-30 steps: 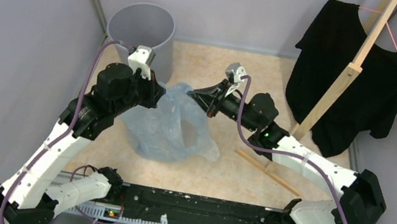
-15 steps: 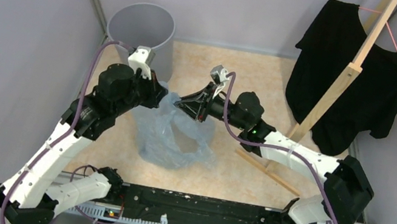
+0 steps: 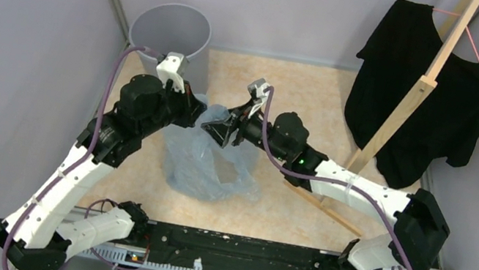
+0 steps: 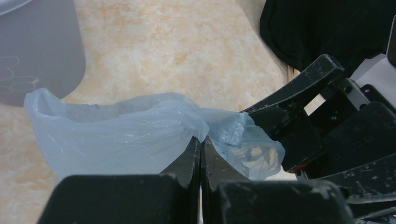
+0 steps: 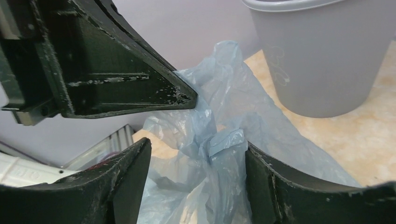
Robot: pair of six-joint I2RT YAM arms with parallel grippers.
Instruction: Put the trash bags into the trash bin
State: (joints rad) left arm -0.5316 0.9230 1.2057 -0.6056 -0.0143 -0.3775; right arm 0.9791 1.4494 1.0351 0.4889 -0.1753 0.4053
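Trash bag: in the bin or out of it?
Out. The trash bag droops beside the trash bin, its top pinched in the shut left gripper; the right gripper is open around a fold.

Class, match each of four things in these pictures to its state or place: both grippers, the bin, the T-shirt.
1 left gripper
2 right gripper
3 trash bin
4 black T-shirt

A hanging on the wooden stand
B open around a fold of the trash bag
C upright, far left corner
D shut on the trash bag

Pairs: 1-D; 2-B; 3-C; 4-A
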